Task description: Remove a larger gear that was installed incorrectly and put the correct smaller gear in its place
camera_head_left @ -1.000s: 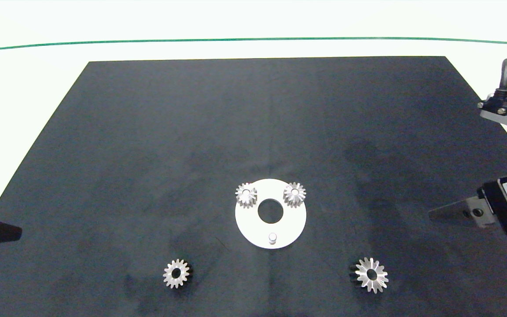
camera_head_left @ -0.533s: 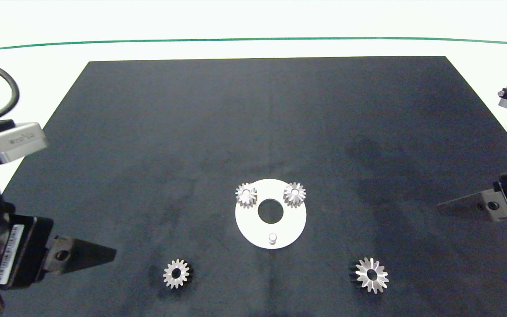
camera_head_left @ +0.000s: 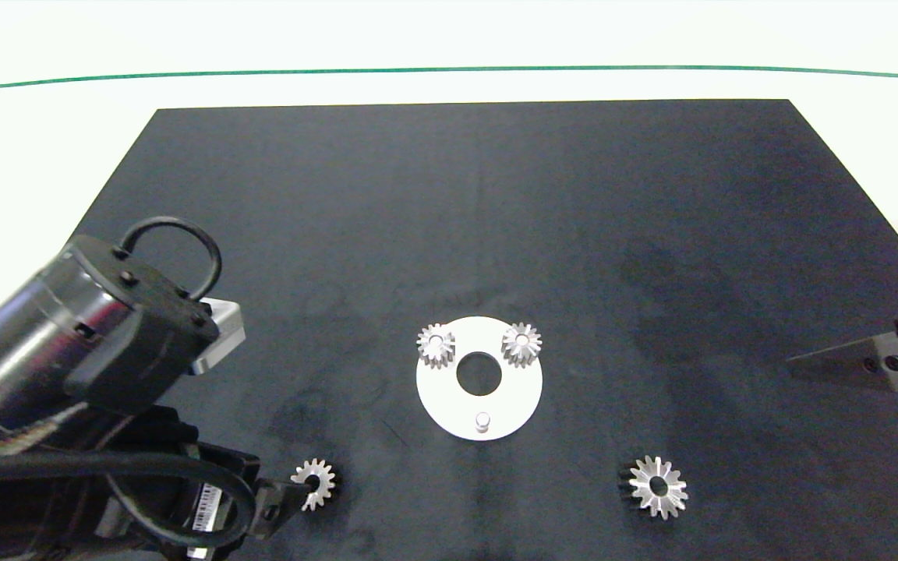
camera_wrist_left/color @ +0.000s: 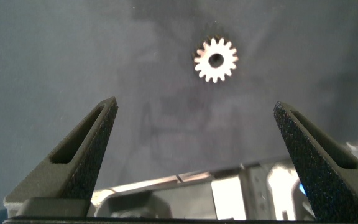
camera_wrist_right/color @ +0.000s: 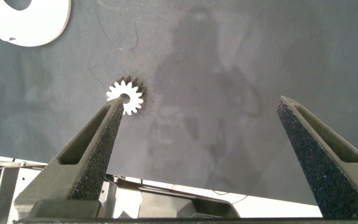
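A white disc (camera_head_left: 449, 401) lies mid-mat with two smaller gears (camera_head_left: 436, 345) (camera_head_left: 521, 344) seated on its far side and a bare peg (camera_head_left: 482, 421) at its near side. A third smaller gear (camera_head_left: 316, 483) lies loose at the front left. My left gripper (camera_head_left: 293, 492) hovers right at it, open; in the left wrist view that gear (camera_wrist_left/color: 215, 60) sits just beyond the open gripper (camera_wrist_left/color: 196, 106). The larger gear (camera_head_left: 658, 487), spiky and star-like, lies loose at the front right. My right gripper (camera_head_left: 800, 361) hangs open near the mat's right edge, empty, with the larger gear (camera_wrist_right/color: 127, 96) by one fingertip in its wrist view.
Everything rests on a black mat (camera_head_left: 449, 195) over a white table, with a green line (camera_head_left: 449, 69) along the far side. The left arm's bulky wrist (camera_head_left: 90, 343) covers the mat's front left corner. The disc edge (camera_wrist_right/color: 36, 31) shows in the right wrist view.
The left arm has swept in from the left edge to the loose smaller gear at the front left. The right arm has stayed near the right edge. No gear has moved.
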Controlling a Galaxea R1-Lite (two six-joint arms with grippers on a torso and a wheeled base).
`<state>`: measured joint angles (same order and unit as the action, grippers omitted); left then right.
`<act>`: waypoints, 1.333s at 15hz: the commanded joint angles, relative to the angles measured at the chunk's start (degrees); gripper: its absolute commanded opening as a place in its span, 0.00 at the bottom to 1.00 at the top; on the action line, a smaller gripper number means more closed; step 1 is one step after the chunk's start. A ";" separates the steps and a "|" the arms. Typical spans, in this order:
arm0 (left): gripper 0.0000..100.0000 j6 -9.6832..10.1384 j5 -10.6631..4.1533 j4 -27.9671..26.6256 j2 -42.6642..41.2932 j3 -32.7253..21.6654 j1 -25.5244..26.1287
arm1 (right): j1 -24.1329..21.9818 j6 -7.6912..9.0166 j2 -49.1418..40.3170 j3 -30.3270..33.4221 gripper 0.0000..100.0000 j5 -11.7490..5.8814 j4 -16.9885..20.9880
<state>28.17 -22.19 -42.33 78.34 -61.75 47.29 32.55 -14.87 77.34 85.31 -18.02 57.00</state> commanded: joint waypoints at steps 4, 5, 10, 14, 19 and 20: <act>1.00 0.13 -2.33 1.37 4.81 2.07 0.88 | 0.23 0.02 -0.26 -0.32 1.00 0.00 0.30; 1.00 0.13 -2.33 1.63 4.98 2.33 0.96 | 0.23 0.02 -0.26 -0.32 1.00 0.09 0.39; 1.00 0.13 -2.25 8.31 7.44 5.41 2.02 | 0.32 0.02 -0.34 -0.50 1.00 0.18 0.30; 1.00 0.39 -2.33 10.60 9.20 5.58 2.28 | 0.85 -0.07 -0.17 -0.58 1.00 0.18 0.30; 1.00 0.48 -2.25 14.46 11.14 6.99 2.11 | 0.94 -0.07 -0.26 -0.67 1.00 0.18 0.30; 1.00 0.48 -2.33 14.55 11.75 7.17 2.02 | 0.94 -0.07 -0.26 -0.67 1.00 0.18 0.30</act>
<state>28.49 -24.33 -27.59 89.11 -54.76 49.36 33.46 -14.85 76.96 84.65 -17.73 56.99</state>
